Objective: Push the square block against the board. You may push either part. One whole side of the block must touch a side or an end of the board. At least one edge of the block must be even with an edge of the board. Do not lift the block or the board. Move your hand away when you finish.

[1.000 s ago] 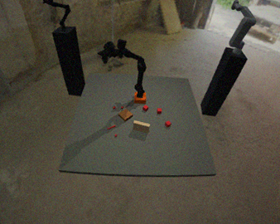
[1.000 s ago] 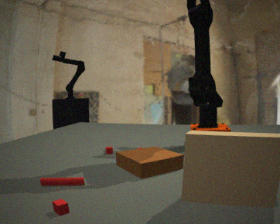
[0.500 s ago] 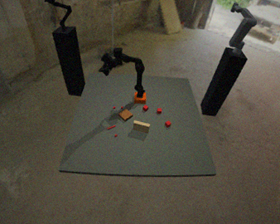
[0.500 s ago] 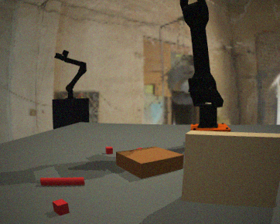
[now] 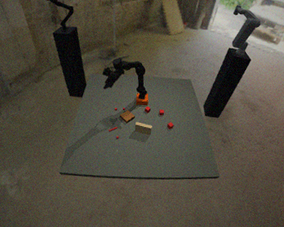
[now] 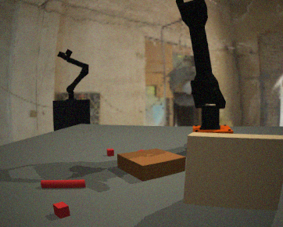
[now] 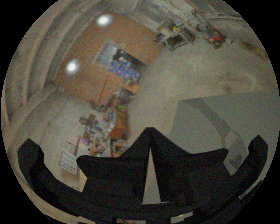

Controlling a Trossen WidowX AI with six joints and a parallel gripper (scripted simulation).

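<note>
Closed end effector (image 5: 105,86) (image 7: 149,131), fingers together on nothing; best lowered beyond the block (image 5: 127,116) (image 6: 150,165), away from the board (image 5: 143,128) (image 6: 234,172), then pushed slowly, squaring sides.

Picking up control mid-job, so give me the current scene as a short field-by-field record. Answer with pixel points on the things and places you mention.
square block: brown (image 5: 127,116) (image 6: 152,158), lying flat, apart from the board
board: pale wood (image 5: 143,128) (image 6: 234,172), standing on a long edge
hand: shut, holding nothing (image 5: 106,85) (image 7: 151,131), raised away from both
red stick: lying near the block (image 5: 113,129) (image 6: 62,184)
contact goal: not met
</note>
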